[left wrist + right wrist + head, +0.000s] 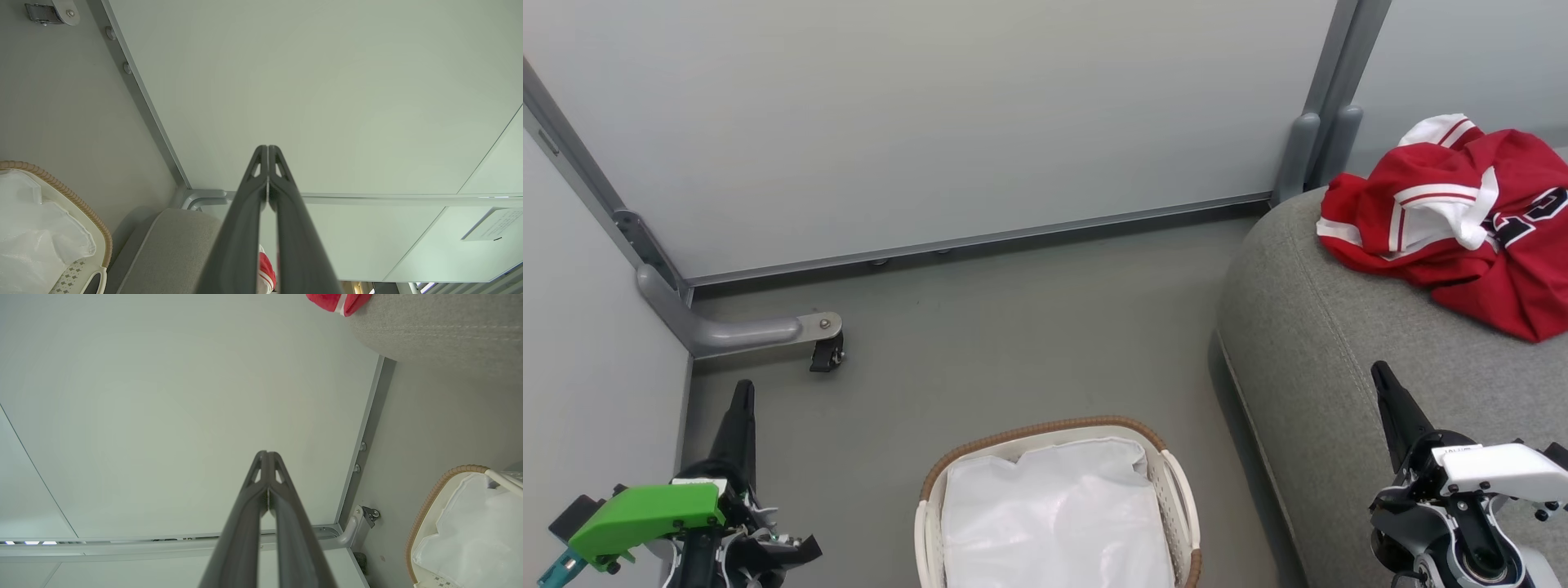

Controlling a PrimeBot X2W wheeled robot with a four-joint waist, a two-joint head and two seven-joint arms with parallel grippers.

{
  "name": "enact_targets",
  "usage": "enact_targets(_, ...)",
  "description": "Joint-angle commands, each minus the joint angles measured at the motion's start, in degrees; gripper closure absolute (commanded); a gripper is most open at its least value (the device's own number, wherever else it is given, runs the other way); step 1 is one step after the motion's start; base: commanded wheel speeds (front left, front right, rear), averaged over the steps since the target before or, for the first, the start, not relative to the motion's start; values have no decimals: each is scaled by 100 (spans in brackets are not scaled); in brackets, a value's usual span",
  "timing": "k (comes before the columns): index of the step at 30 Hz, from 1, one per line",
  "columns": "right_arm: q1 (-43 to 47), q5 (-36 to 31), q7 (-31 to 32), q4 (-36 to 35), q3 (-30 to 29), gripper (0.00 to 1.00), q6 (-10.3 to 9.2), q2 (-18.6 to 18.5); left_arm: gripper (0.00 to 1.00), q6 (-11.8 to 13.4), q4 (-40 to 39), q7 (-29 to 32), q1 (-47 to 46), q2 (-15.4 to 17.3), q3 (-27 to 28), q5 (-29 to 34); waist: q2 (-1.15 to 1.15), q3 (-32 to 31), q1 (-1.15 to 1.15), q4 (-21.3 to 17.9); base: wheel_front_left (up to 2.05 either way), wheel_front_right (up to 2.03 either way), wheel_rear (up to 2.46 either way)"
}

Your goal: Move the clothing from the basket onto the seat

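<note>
1. Both grippers lie lowest in the head view: the left gripper [742,398] at the lower left, rising from a green cover [645,514], and the right gripper [1383,377] at the lower right, rising from a white cover [1499,465].
2. Each gripper has its two dark fingers pressed together from base to tip, with nothing between them. The wrist views show the same closed pairs pointing toward the pale wall [931,122].
3. Between the grippers, at the bottom centre, the basket [1045,429] stands on the grey floor [1013,327]. Its brown woven rim faces the wall, and a crumpled white liner [1054,514] lies inside.
4. To the right of the basket is the seat [1307,343], with a strip of floor between them. The right gripper shows against its rounded near side.
5. On top of the seat, at the far right, the clothing [1462,220] lies bunched up. It is red with white stripes, a white red-trimmed sleeve and dark lettering. It is well apart from the basket and from both grippers.
6. Beyond the left gripper, a black caster [827,354] hangs from a grey bracket near the foot of the wall.
</note>
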Motion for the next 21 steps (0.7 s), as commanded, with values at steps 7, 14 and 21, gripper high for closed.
enact_targets(7,59,19,18,-19,-12,100,0,-32,100,-23,-12,28,-56,39,13,-19,0,0,0,0,0,0,0)
enact_targets(14,59,19,18,-19,-12,100,0,-32,100,-22,-12,28,-56,39,13,-19,0,0,0,0,0,0,0)
enact_targets(21,59,19,18,-19,-12,100,0,-32,100,-23,-12,28,-56,40,12,-19,0,0,0,0,0,0,0)
